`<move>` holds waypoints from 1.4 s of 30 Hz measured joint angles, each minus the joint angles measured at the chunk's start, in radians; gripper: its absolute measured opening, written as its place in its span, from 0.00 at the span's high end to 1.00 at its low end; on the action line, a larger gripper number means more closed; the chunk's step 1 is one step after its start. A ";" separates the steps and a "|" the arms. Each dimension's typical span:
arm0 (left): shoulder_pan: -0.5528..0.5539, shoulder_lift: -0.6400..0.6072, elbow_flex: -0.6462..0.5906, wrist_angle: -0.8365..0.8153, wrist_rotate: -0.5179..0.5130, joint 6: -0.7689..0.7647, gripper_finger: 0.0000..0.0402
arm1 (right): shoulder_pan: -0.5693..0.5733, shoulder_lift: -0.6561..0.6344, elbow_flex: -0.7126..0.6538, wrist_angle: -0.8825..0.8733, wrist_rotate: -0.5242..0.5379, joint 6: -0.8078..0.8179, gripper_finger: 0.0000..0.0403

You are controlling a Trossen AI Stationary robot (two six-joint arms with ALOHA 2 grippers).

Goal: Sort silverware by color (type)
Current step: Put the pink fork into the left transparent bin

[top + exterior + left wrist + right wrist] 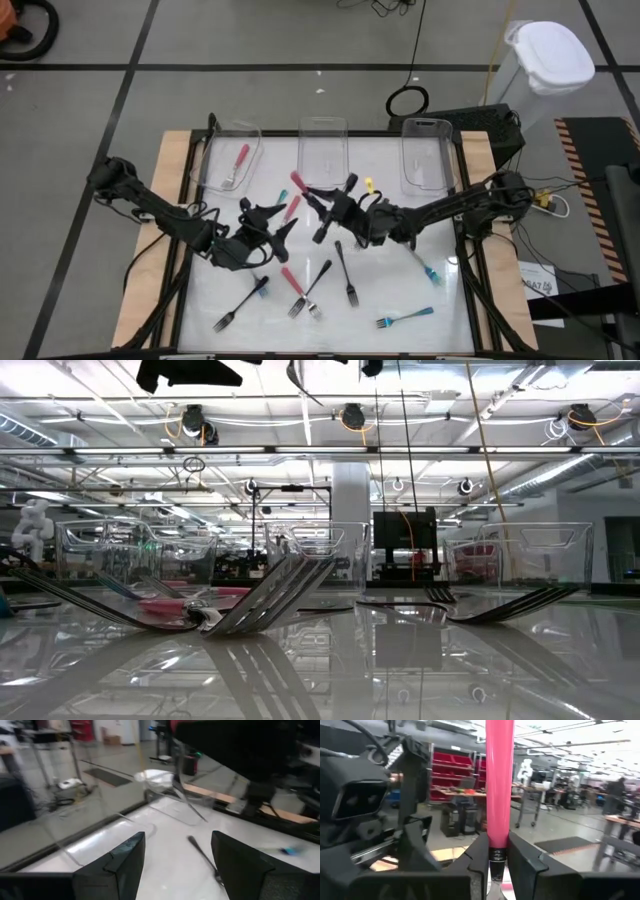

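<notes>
My right gripper (312, 197) is over the table's middle, shut on a pink-handled fork (297, 183) whose handle (499, 780) sticks up from the fingertips. My left gripper (272, 226) stands open just left of it, with nothing between its fingers (177, 860). A pink handle (291, 208) shows between the two grippers. Lying flat on the table nearer the front are black-handled forks (346, 272) (312, 288), a pink one (289, 277) and blue or teal ones (240, 305) (405, 318) (428, 268). One pink fork (238, 165) lies in the far left clear tray (214, 160). My right gripper pinches the pink fork between its two fingers where the handle ends at the dark collar and metal neck (495, 854). The fingers lie across the fork. The handle points up from the fingertips, and the tine end hangs down below the gripper.
Three clear trays stand along the far edge: left, middle (323, 150) and right (425, 155). The two grippers are close together at mid-table. A white lidded bin (545, 60) stands off the table at the far right.
</notes>
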 joint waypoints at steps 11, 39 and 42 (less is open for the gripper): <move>0.014 0.216 0.000 0.552 -0.106 0.359 0.43 | -0.019 0.002 0.000 0.064 -0.131 -0.029 0.89; 0.145 0.288 0.000 0.813 0.041 0.509 0.93 | -0.017 0.000 0.000 0.073 -0.127 -0.155 0.89; 0.145 0.285 0.000 0.823 0.038 0.522 0.97 | -0.016 -0.005 -0.001 0.072 -0.124 -0.164 0.88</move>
